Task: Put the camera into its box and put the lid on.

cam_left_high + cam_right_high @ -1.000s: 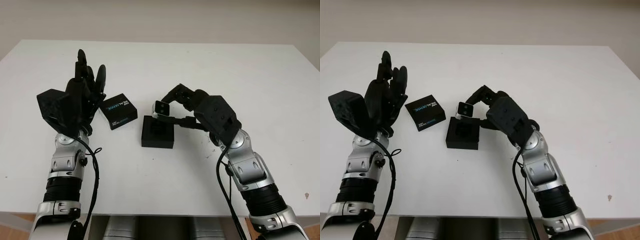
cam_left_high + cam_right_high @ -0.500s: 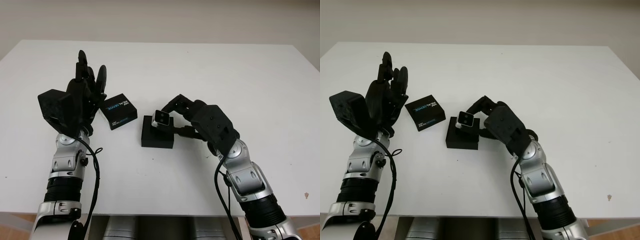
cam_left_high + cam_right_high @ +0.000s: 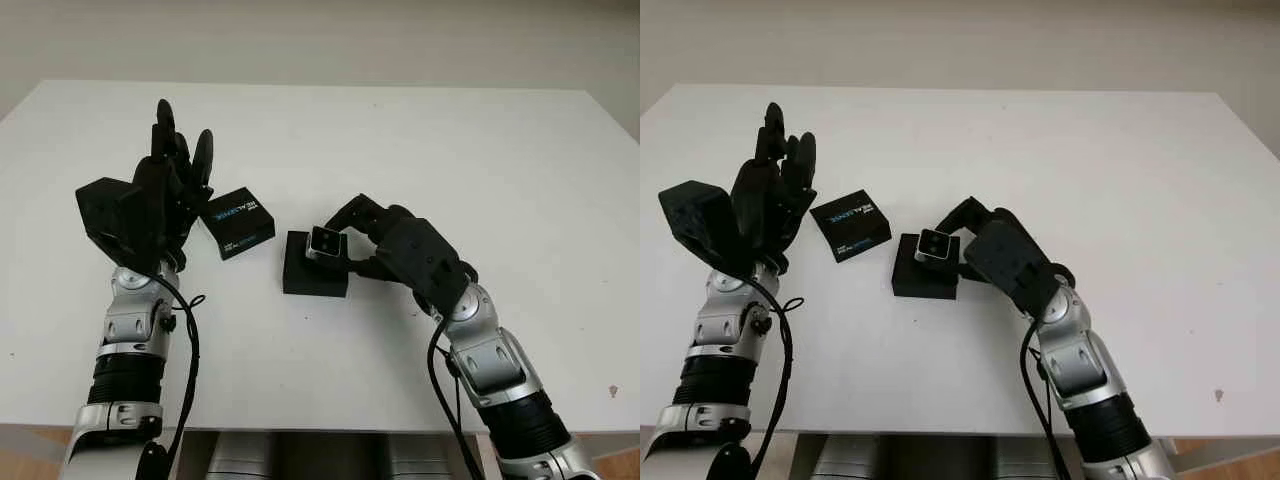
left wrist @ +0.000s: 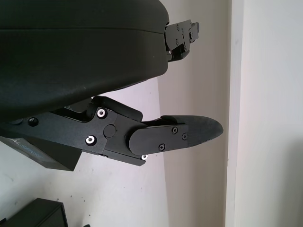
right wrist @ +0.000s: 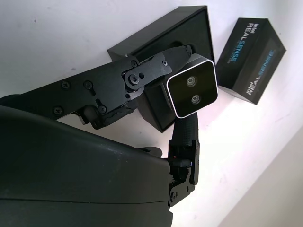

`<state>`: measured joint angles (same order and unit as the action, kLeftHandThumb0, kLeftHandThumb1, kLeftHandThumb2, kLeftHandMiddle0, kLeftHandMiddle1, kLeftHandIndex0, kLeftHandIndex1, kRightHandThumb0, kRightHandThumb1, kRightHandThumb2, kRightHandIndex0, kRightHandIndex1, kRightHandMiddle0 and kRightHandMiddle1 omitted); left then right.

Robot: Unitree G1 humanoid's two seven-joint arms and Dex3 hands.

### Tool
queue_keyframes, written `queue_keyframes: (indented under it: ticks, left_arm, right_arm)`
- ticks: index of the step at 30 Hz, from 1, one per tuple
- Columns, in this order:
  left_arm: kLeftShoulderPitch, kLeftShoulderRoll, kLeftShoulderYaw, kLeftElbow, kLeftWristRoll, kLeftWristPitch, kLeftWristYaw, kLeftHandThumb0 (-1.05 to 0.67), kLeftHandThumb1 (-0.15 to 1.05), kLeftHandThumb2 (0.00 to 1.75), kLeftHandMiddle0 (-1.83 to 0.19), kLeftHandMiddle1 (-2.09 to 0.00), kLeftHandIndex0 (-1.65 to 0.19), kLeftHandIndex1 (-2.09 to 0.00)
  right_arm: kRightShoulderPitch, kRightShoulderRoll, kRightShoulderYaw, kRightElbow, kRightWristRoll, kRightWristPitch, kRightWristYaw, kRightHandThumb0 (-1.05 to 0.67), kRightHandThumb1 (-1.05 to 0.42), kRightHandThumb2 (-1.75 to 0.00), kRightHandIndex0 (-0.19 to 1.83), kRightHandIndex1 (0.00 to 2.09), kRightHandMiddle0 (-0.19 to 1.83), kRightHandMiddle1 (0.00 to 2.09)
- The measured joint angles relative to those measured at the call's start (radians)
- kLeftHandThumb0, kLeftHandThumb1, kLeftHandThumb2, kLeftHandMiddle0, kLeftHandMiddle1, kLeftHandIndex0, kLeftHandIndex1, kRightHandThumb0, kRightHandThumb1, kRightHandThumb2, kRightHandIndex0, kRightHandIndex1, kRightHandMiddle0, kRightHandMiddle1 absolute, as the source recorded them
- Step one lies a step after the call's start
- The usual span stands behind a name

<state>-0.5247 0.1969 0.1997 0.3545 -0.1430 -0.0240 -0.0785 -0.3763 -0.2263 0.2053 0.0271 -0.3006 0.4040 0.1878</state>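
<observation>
The right robot hand (image 3: 345,240) is gripping the camera (image 3: 325,243), a small silver block with a dark front face carrying two lenses, and is holding it just above the far right part of the box (image 3: 314,277). In the right wrist view the fingers (image 5: 156,71) are pinching the camera (image 5: 193,89) from opposite sides, with its lens face turned toward that wrist camera and the black box (image 5: 189,28) lying right behind it. The box is sitting open on the white counter (image 3: 420,130), a little left of the counter's middle, and its dark recessed inside is showing. The lid (image 3: 237,222), a black piece printed with pale blue and white lettering that reads REALSENSE, is lying on the counter just to the far left of the box, turned at an angle and apart from it. The left robot hand (image 3: 165,185) is hanging open above the counter at the left, just left of the lid, its fingers pointing toward the far side, and it is holding nothing. In the left wrist view one black finger (image 4: 175,135) is reaching out over the white counter, with a corner of the lid (image 4: 45,156) beneath the hand.
</observation>
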Motion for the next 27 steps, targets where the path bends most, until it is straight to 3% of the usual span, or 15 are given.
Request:
queue_keyframes:
  ticks: [27]
  left_arm:
    - [0.001, -0.008, 0.0, -0.023, -0.007, 0.024, 0.004, -0.62, 1.05, 0.49, 0.19, 0.0, 0.19, 0.0]
  right_arm:
    - [-0.051, -0.025, 0.016, 0.075, -0.019, -0.076, 0.043, -0.36, -0.99, -0.05, 0.33, 0.06, 0.27, 1.85]
